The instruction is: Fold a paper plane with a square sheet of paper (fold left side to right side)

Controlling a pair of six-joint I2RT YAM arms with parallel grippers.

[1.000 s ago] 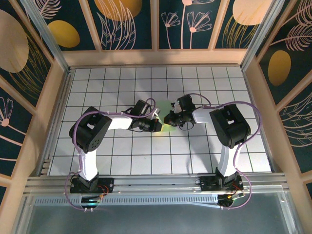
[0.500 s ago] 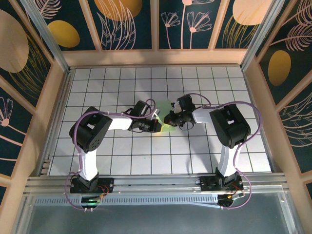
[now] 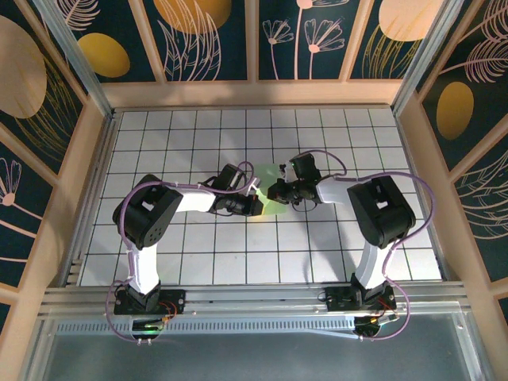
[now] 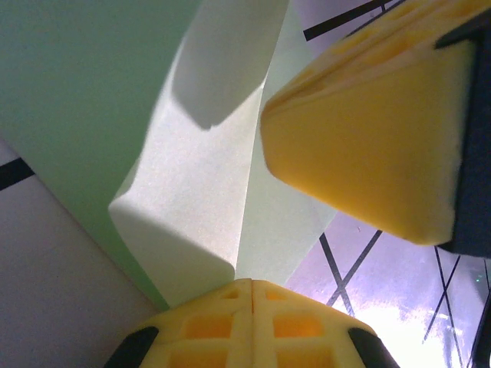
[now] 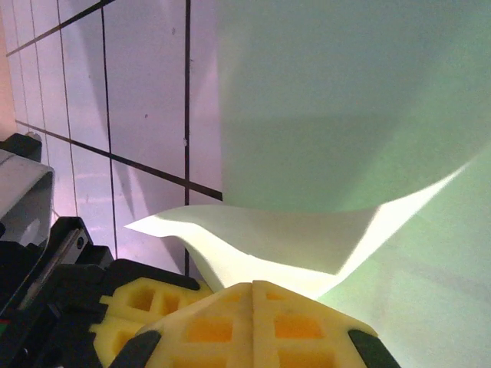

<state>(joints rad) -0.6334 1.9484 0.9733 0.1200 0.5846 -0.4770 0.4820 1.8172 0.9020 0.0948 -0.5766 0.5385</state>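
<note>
The square sheet of paper point(image 3: 268, 171) is pale green and lies mid-table between both arms, partly folded, with a flap lifted off the tiles. My left gripper point(image 3: 257, 203) comes in from the left, shut, and a crease of the paper point(image 4: 192, 192) runs right into its closed tips point(image 4: 253, 284). My right gripper point(image 3: 275, 193) comes in from the right, shut, with the raised, curled flap of the paper point(image 5: 330, 115) running down into its closed tips point(image 5: 253, 285). The two grippers nearly touch. The right gripper's yellow fingers point(image 4: 368, 138) loom close in the left wrist view.
A white grid-tiled table point(image 3: 198, 254) is boxed in by wooden walls point(image 3: 87, 182) at the left, right and back. Purple cables loop off both arms. The left gripper's yellow fingers point(image 5: 130, 307) sit low and left in the right wrist view.
The right arm's elbow has swung slightly to the right and its wrist has shifted a little toward the back. The left arm and the paper look unchanged.
</note>
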